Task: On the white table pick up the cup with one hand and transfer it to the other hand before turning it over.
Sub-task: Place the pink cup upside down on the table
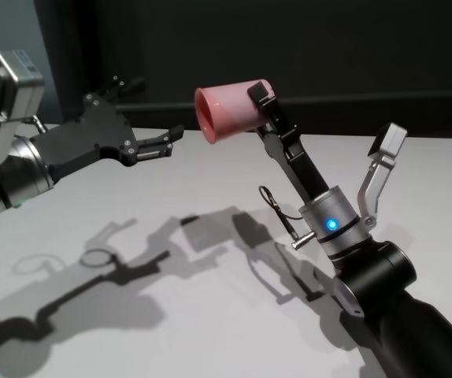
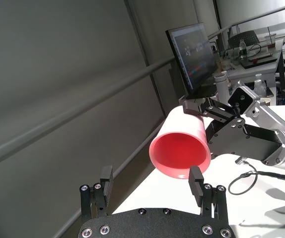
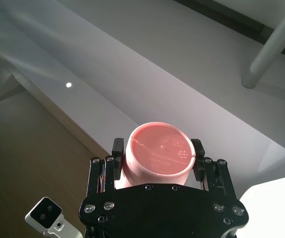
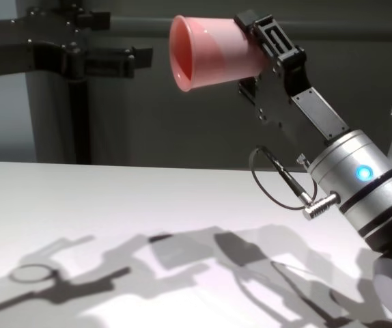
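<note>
One item: the cup (image 1: 230,110), a small salmon-pink plastic tumbler, held in the air well above the white desk (image 1: 210,189), lying on its side.
Cup attitude: rim faces 9 o'clock in the head view, toward the left arm; base faces 3 o'clock, buried in the right claw.
Cup build, judged: thin-walled, light, smooth, tapered. Likely slippery under hard pads and prone to flex at the rim; a heavy squeeze could deform it or pop it out along the taper.
Hold point, judged: the band near the base is stiffest and is the part presently taken. The rim end is free and would be the only place for a second grip.
Right claw (image 1: 264,110): on the blue-lit arm, clenched on the cup near its base, one finger (image 3: 117,148) on each side of the wall, as the right wrist view shows.
Left claw (image 1: 159,142): on the arm at 9 o'clock of the cup, released, holding nothing, near the rim but apart from it. In the left wrist view its fingertips (image 2: 196,179) stand spread, with the cup mouth just beyond them.
Task stage, judged: the cup sits with the blue-lit arm; turning it over is not yet done.
Risk, judged: rotating about a base-only grip may let the smooth wall creep in the pads.
Desk: bears only arm shadows below the cup.
</note>
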Available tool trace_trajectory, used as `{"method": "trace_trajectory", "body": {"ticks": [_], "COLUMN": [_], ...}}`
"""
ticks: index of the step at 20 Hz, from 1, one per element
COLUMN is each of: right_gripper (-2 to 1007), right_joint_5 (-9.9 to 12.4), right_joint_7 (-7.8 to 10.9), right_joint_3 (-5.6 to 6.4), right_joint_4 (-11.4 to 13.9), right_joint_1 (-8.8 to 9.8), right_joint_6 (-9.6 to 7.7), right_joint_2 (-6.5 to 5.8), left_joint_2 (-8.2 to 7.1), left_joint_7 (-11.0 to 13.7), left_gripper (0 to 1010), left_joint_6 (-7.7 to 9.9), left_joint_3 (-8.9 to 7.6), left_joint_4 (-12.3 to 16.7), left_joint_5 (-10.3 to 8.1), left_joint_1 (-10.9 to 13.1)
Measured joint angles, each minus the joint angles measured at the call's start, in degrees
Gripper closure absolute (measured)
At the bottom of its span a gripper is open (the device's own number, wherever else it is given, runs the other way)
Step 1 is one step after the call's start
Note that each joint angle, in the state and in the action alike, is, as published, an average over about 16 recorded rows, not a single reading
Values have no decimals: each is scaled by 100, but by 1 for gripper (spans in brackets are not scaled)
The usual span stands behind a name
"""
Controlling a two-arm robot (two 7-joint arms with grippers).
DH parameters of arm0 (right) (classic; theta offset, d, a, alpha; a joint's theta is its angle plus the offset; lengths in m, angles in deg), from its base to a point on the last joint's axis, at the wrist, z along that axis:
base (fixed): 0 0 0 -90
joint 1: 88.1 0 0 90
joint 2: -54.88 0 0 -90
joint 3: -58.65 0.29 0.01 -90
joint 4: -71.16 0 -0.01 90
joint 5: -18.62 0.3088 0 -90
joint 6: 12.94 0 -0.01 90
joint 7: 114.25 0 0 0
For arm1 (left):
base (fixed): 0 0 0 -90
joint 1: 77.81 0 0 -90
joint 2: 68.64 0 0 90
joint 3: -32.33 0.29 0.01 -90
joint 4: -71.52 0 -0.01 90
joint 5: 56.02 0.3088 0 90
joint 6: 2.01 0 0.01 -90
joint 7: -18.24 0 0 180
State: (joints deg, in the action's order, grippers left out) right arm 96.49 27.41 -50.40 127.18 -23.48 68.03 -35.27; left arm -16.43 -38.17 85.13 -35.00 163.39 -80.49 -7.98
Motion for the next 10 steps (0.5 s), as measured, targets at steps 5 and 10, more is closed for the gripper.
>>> {"method": "trace_trajectory", "body": {"ticks": [5, 10], "right_gripper": [220, 220], "right_joint_5": [0, 0], "right_joint_7": [0, 0], "right_joint_3": [0, 0], "right_joint_4": [0, 0], "right_joint_1": [0, 0], "right_joint_6": [0, 0], "right_joint_2": [0, 0], "left_joint_2": [12, 61], "left_joint_7": [0, -84], "left_gripper": [7, 7], "left_joint_6": [3, 62], "left_joint_3": [3, -64], "left_joint_4": [17, 61], "left_joint_5": [-16, -101], "left_joint_1": [-9, 63]}}
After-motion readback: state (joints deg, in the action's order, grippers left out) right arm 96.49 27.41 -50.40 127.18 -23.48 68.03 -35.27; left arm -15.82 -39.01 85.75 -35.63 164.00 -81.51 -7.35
